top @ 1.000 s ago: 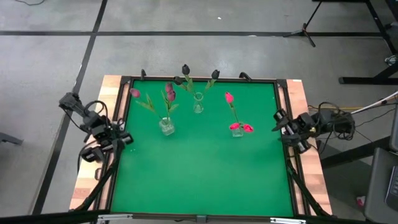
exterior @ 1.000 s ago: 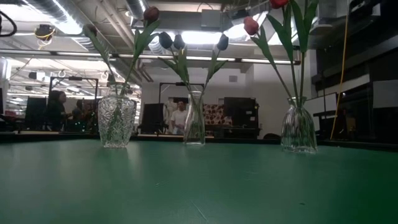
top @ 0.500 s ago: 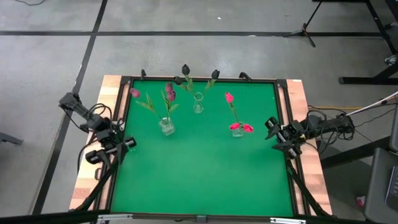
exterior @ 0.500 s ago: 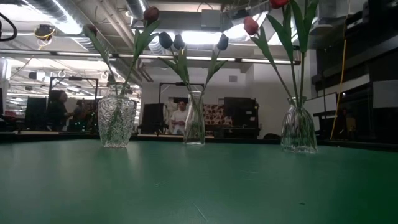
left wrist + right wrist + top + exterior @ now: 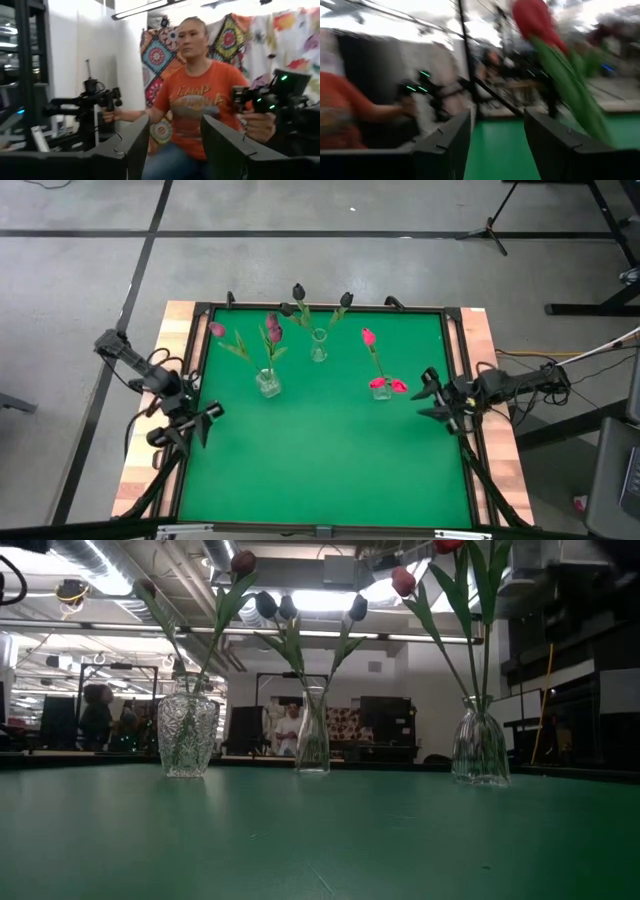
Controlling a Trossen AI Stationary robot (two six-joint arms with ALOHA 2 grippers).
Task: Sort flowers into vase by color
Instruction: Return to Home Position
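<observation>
High view: left end effector [image 5: 207,422] and right end effector [image 5: 427,393] (both spread apart) at opposite table [image 5: 320,475] edges.

Lost the red tulip [image 5: 536,21] to blur in the right wrist view; cropped another red head [image 5: 447,544] at the low view's top.

Left pincer [image 5: 205,423], right pincer [image 5: 426,395] farther inward

Green table [image 5: 330,460] carries three glass vases [image 5: 268,384].
</observation>
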